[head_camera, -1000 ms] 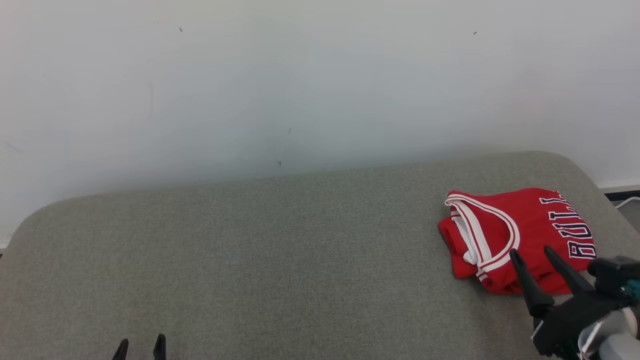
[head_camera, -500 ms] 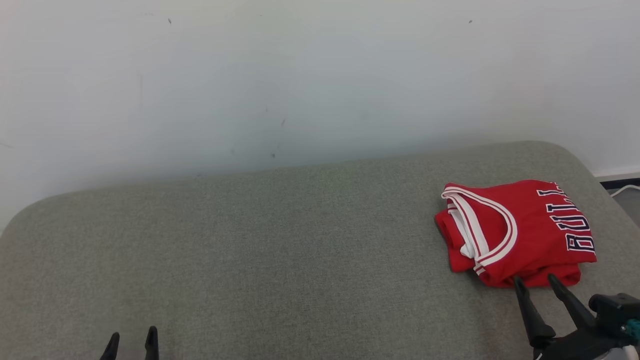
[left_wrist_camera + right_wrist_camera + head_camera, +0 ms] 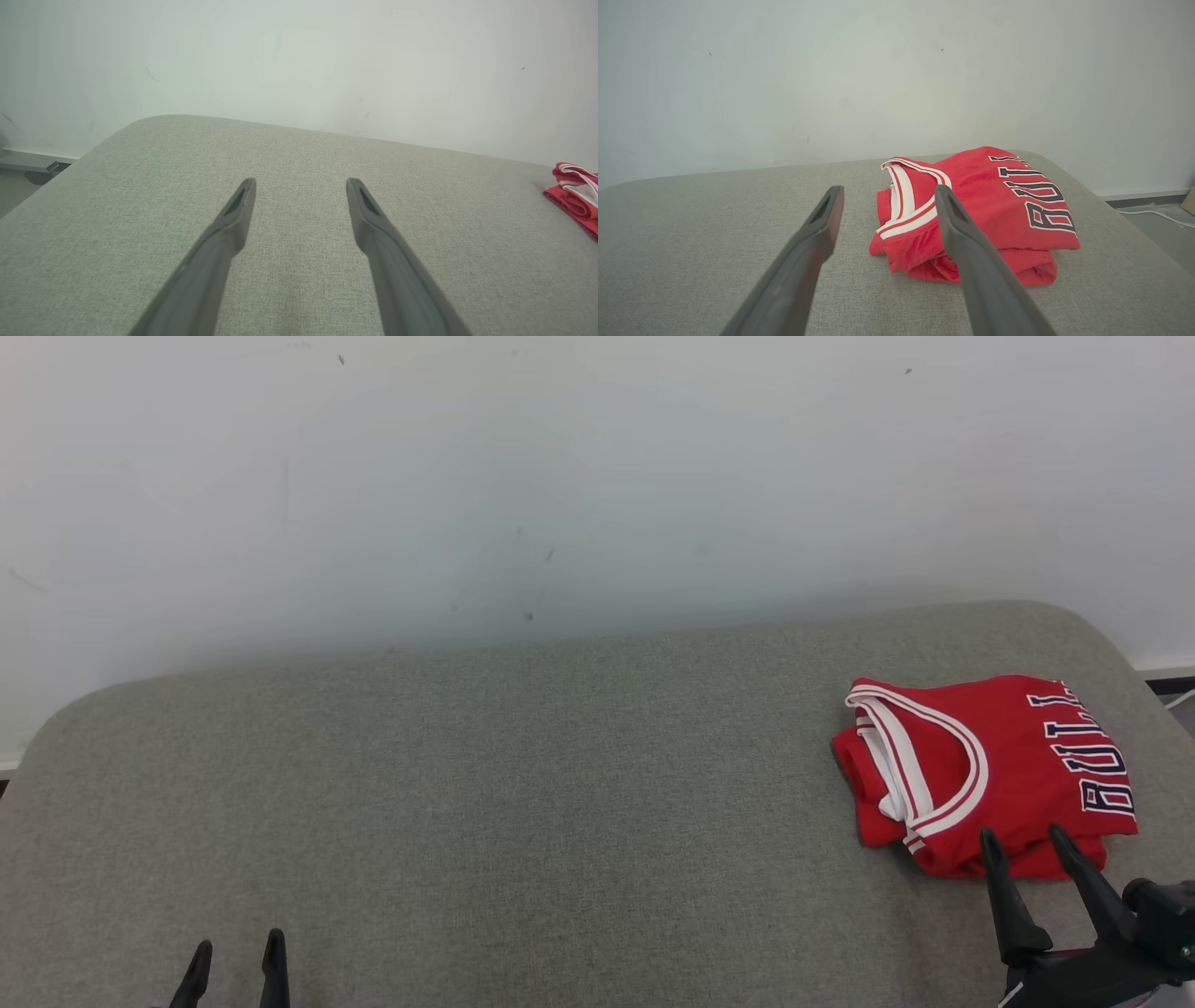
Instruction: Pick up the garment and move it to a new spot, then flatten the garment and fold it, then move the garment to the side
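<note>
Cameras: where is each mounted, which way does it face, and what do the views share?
Head view: on the head, looking forward and down over the grey cushion to the white wall; left gripper lower left, right gripper lower right, both open.
Left wrist view: on the left wrist, looking along the left gripper across the cushion; jersey at right edge.
Right wrist view: on the right wrist, facing the jersey past the right gripper.
Shared: all three show jersey, cushion, wall.

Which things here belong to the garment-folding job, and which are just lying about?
Job in hand:
- jersey, red, folded
- left gripper, fingers open
- right gripper, fingers open
- cushion, the work surface

Lying about:
- cable, white, on the floor
- wall
</note>
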Tool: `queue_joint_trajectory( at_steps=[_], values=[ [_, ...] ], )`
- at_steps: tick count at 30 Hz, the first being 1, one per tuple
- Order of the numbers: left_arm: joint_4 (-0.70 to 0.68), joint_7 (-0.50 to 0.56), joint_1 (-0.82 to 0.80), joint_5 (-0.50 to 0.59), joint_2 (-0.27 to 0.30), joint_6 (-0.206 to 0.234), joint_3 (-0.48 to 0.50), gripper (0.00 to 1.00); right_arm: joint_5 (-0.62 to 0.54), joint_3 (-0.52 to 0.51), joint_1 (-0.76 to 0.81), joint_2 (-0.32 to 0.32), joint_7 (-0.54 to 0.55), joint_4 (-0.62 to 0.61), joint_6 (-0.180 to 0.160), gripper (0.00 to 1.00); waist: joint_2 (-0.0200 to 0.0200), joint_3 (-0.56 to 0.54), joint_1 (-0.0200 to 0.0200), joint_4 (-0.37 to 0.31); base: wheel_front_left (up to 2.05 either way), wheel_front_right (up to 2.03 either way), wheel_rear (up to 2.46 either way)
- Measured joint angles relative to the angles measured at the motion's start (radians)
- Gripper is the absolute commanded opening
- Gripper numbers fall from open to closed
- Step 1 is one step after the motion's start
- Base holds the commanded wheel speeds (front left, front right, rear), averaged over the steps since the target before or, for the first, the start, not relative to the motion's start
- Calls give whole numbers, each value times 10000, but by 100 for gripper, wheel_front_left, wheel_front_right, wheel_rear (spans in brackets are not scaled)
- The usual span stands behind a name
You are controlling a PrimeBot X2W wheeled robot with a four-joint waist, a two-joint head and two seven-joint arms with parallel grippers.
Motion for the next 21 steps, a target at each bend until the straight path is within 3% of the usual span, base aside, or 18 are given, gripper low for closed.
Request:
queue_joint_trajectory(
  at_steps=[21],
  values=[
    [-211,0,28,303,-226,6,244,100,-1051,-984,503,508,-2,-502,-2,100,1,21,0,121,0,0,0]
  ],
)
